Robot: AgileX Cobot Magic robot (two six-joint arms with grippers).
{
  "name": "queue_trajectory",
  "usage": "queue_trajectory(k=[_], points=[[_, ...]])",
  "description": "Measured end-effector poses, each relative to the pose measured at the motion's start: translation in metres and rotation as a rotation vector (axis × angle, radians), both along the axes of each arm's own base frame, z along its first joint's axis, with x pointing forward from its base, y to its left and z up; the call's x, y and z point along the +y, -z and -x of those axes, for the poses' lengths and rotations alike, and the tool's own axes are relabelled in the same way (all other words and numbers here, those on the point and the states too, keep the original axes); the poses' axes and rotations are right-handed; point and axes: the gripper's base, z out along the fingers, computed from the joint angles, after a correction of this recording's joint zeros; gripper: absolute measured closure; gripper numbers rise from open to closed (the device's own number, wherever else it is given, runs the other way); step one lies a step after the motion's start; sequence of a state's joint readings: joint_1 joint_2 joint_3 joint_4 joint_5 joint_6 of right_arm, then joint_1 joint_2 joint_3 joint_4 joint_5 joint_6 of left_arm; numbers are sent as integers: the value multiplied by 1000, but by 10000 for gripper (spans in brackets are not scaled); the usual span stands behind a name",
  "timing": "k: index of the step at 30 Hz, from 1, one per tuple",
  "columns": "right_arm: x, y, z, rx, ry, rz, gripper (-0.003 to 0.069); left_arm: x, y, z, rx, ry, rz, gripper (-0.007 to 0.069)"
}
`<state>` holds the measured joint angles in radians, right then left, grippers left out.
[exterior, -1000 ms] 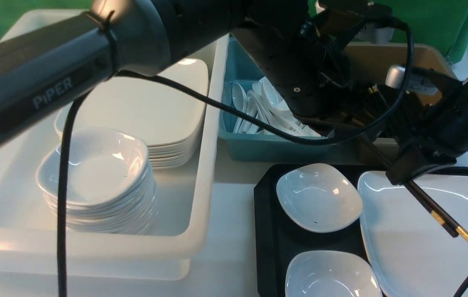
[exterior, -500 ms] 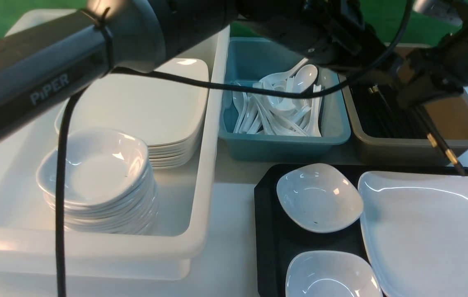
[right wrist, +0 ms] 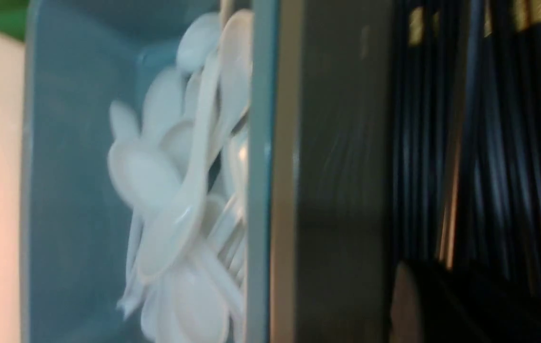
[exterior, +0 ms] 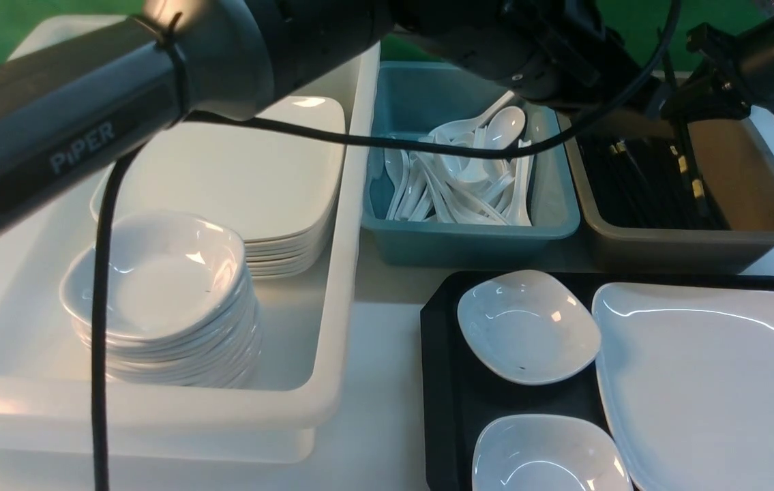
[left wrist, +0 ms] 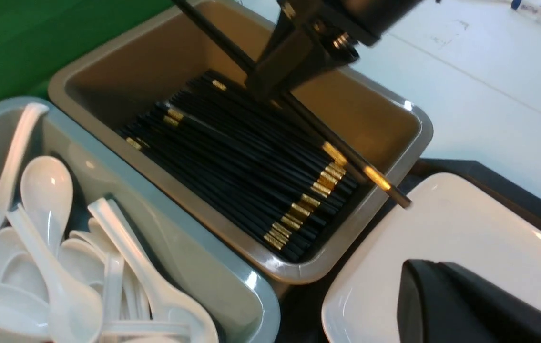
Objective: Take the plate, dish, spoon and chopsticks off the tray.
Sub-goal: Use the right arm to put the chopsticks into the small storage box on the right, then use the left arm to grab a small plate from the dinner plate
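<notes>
The chopsticks [left wrist: 341,157] are pinched in the right claw [left wrist: 294,71] – it is clamped on them partway along, so their gold-banded ends slant down below the jaws, above the pile of black sticks in the brown tub [exterior: 768,204]. The right arm enters from the upper right of the front view, its claw angled down over that tub. The left arm stretches from lower left to upper centre, its wrist high above the teal tub [exterior: 468,239] of white spoons – the left claw [left wrist: 423,290] is closed and empty. The plate [exterior: 707,389] lies on the tray [exterior: 441,382] beside 2 small dishes [exterior: 526,327], well apart from both claws.
</notes>
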<state>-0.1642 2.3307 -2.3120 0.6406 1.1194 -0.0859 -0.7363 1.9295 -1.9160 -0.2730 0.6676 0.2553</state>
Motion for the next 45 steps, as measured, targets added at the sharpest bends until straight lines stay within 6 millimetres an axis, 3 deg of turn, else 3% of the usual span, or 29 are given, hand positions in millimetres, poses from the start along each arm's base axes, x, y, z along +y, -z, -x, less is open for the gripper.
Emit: queue_trajectory(k=[7,9,12,14,17,20,22,23,25,28,31,34,38,39,42,45], points=[[-7,4,-12,-47,126,-10,561,0,1,1,8,4,-9,623],[-8,5,-13,-43,151,-3,501,0,1,0,2,6,-12,623],[-10,5,-13,-31,176,9,321,0,1,0,-2,6,-13,623],[-10,6,-12,-22,174,11,240,0,0,0,-5,5,-12,623],[-8,4,-8,14,142,11,179,0,0,0,-6,5,-11,623],[-5,-9,3,31,37,41,262,2,3,1,-2,11,-53,623],[-2,-36,14,-32,6,70,432,6,6,2,6,17,-123,623],[0,-46,19,-51,-2,83,483,8,7,3,11,19,-150,623],[11,-84,43,-132,-54,127,587,19,9,8,56,10,-260,623],[37,-122,82,-199,-141,214,618,37,2,14,98,-18,-354,623],[64,-130,120,-189,-240,324,618,54,-13,22,135,-37,-366,623],[95,-114,161,-138,-399,392,601,69,-26,30,182,-44,-357,623],[153,-63,232,-59,-710,422,535,82,-33,45,218,-36,-342,623],[155,-61,235,-61,-722,424,530,83,-34,47,218,-35,-339,623],[178,-34,270,-94,-826,432,448,90,-27,58,250,-29,-353,623],[203,11,314,-117,-968,459,287,104,-8,75,291,-29,-377,623]])
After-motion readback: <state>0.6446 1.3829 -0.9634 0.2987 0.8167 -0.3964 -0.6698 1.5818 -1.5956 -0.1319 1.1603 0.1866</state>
